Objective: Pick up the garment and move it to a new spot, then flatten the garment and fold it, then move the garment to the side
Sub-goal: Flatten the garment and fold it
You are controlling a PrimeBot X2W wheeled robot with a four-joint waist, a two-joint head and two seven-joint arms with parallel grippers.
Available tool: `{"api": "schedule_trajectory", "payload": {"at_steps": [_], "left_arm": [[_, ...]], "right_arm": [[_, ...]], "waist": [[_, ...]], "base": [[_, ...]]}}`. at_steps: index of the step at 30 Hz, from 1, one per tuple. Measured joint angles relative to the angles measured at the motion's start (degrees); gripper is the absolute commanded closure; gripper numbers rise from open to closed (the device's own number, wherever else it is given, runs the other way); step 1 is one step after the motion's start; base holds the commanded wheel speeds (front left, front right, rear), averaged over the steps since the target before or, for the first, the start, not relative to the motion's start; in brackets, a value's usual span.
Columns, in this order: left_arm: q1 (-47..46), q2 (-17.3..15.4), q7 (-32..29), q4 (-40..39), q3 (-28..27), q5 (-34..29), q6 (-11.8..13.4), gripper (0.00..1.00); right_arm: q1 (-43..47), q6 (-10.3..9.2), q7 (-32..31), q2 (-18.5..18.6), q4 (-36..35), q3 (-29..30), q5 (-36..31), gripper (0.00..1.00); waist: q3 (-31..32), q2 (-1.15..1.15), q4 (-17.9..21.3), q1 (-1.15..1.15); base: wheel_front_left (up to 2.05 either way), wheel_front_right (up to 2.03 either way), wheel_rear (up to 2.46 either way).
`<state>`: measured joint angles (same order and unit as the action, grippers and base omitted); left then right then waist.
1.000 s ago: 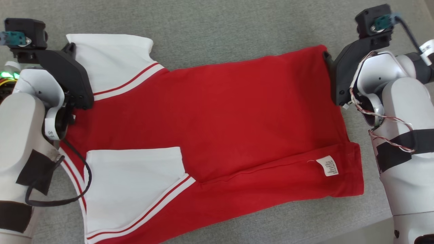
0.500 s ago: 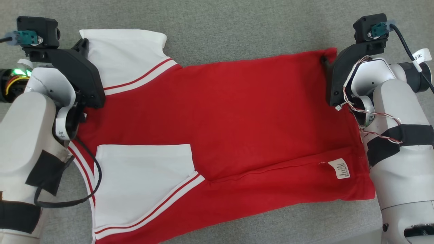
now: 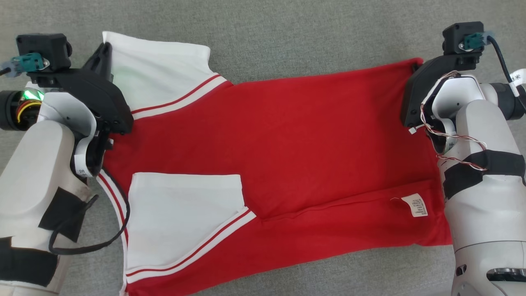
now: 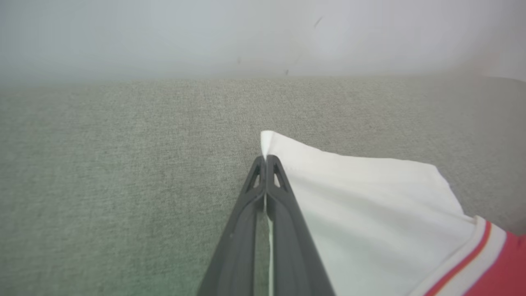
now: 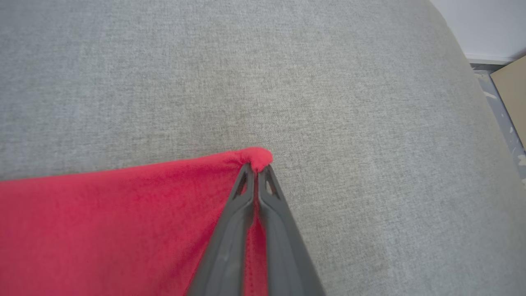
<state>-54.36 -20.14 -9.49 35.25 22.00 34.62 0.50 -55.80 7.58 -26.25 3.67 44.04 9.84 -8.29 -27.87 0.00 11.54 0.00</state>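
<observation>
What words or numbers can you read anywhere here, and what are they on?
White care tag on the red shirt: printed lines, too small to read.
White band on the left wrist: dark marks, too blurred to read.
White flag on the right arm's cable: one dark mark, not legible.
No text reads clearly.

light: bright, even, soft shadows | focus: head sharp | left wrist: top edge hazy, blurred

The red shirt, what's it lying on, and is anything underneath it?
The shirt lies on a grey fabric surface, which shows past its edges. Whatever might be beneath the cloth is covered and cannot be seen, though it lies flat with no bulge.
</observation>
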Motion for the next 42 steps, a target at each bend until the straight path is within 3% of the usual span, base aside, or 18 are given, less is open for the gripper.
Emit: {"api": "schedule_trajectory", "payload": {"at_steps": [11, 19, 30, 42], "left_arm": [[3.64, 1.04, 10.55, -2.93, -1.58, 3.90, -6.12, 1.00], [13.34, 1.14, 15.40, -12.62, -0.40, 7.09, -7.40, 1.00], [33.54, 2.59, 19.02, -28.77, 2.63, 8.34, -5.22, 1.00], [45.84, 3.53, 19.34, -30.42, 6.09, 8.89, -2.52, 1.00]], "right_arm": [[-0.28, 0.00, 10.77, -0.75, 3.78, 3.57, -0.07, 1.00], [3.18, -0.01, 13.04, -0.24, 6.75, 1.92, 0.64, 1.00], [12.62, -0.01, 15.28, 4.16, 7.89, 2.09, 2.02, 1.00], [18.46, -0.01, 15.69, 6.54, 8.70, 3.43, 1.87, 1.00]], "waist": [[3.58, 0.00, -1.26, 0.00], [7.40, 0.00, -2.40, 0.00], [14.64, -0.01, -5.26, -0.01], [20.56, -0.01, -8.69, -0.02]], "base": [[0.00, 0.00, 0.00], [0.00, 0.00, 0.00], [0.00, 0.00, 0.00], [0.00, 0.00, 0.00]]}}
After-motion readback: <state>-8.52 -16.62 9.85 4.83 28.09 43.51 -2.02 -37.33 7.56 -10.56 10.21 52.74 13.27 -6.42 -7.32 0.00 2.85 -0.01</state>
